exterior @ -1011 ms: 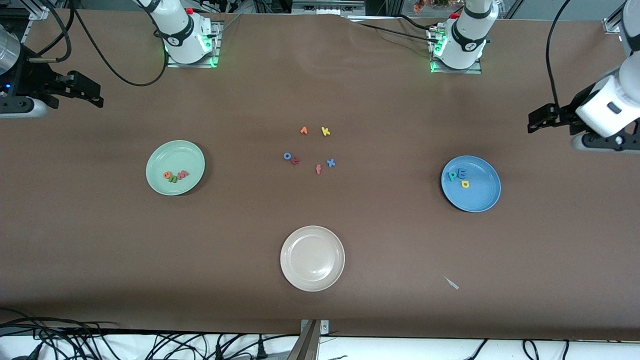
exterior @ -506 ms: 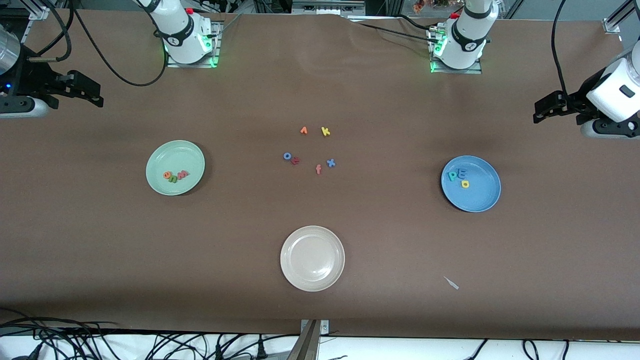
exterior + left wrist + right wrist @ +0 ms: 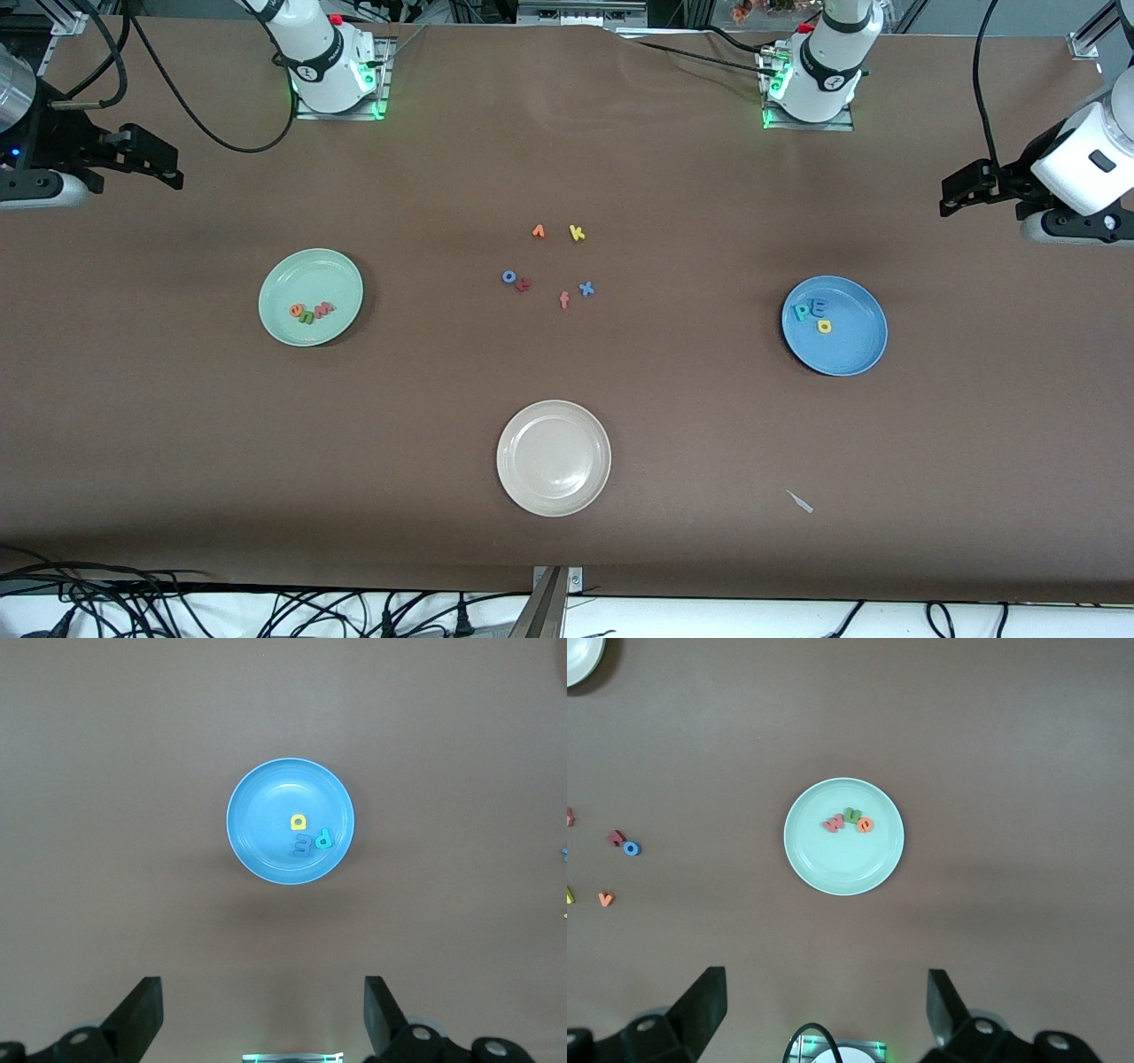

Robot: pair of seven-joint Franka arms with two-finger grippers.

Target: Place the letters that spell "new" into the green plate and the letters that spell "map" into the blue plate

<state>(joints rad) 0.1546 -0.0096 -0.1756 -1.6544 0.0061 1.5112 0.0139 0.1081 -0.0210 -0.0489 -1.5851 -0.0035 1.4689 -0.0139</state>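
Front view: round shallow-rimmed green plate (image 3: 310,297) holds foam letters (image 3: 311,311).

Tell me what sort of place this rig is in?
Likely a robotics lab bench: two arm bases bolted along a table covered in brown cloth, loose cables at its edge, and staged props, foam letters in a green plate and a blue plate.

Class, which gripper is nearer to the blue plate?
Left. The left gripper hangs open over the table's end beside the blue plate; the right gripper waits open at the other end.
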